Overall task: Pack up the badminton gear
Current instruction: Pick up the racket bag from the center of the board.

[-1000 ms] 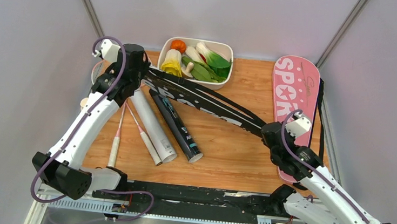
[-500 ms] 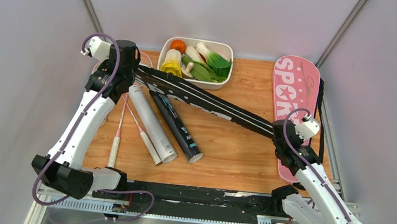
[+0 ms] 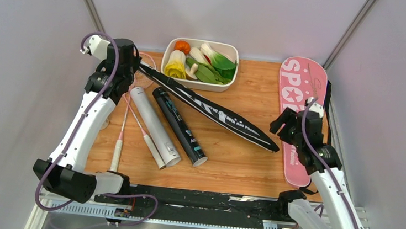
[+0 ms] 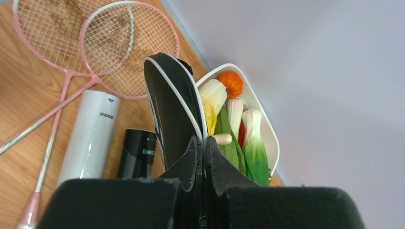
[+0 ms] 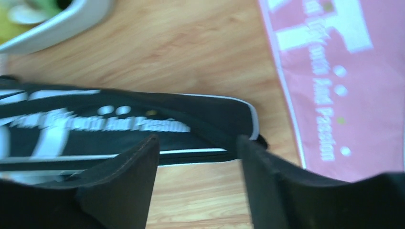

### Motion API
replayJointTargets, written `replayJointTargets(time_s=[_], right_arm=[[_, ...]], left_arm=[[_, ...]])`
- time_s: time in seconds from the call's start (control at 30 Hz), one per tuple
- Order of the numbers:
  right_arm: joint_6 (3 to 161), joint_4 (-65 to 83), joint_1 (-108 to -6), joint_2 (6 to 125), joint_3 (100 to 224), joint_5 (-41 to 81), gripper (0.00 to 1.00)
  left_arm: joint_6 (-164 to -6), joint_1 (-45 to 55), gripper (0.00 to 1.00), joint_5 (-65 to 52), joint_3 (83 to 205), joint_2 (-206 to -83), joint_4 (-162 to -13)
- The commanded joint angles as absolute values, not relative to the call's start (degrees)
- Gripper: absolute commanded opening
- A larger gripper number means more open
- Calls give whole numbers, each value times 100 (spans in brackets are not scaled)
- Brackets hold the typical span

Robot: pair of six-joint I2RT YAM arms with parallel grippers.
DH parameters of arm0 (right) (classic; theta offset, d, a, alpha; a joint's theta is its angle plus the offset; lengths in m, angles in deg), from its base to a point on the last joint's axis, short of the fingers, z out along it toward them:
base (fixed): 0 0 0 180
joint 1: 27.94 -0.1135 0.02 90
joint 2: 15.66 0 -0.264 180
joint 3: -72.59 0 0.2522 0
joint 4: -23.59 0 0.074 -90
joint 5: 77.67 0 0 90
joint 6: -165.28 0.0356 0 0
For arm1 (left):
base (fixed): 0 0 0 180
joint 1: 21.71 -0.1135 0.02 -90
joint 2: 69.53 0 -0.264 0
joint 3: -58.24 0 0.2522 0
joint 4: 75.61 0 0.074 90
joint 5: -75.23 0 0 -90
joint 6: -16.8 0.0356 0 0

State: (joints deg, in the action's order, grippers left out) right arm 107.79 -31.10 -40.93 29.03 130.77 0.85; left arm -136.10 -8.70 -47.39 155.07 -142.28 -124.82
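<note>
The black racquet cover (image 3: 212,111) hangs slanted over the table, from the back left down to the middle right. My left gripper (image 3: 134,68) is shut on its upper end, and the left wrist view shows the jaws (image 4: 204,143) pinching the cover's white-piped edge (image 4: 172,105). My right gripper (image 3: 278,125) hovers open just past the cover's lower tip (image 5: 229,119), with the cover's end in view between its fingers (image 5: 198,143). Two pink racquets (image 4: 86,43) lie at the back left. Beside them are a white tube (image 3: 155,127) and a black tube (image 3: 180,126). The pink cover (image 3: 302,95) lies flat at the right.
A white tray (image 3: 233,67) of toy vegetables stands at the back middle, close to the black cover's raised end. The racquet handles (image 3: 117,151) reach toward the front left. Grey walls close in on both sides and at the back.
My right gripper opened and let go of the black cover's lower end. That end now hangs free above the table. The left gripper shifted slightly left, still gripping.
</note>
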Motion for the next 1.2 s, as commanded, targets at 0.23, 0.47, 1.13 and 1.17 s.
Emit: replayJointTargets(time_s=[0.23,0.47,1.13,1.17], right_arm=[[8724,-541,-6444,3729,14152,609,91],[6597,754,-8046,5538,14746,-179,100],[7285,632,-7919,6840,15963,-370,0],[7458,532,-7821,6730,16018,-336,0]], left_arm=[[-13577,-887,0,-4024,15253,-13826,-11727],[-13600,-877,0,-3434,14956,-13761,-11544],[-12127,-880,55,-2341,14569,-13132,-10402],[-11978,-879,66,-2029,14572,-13101,-10311]])
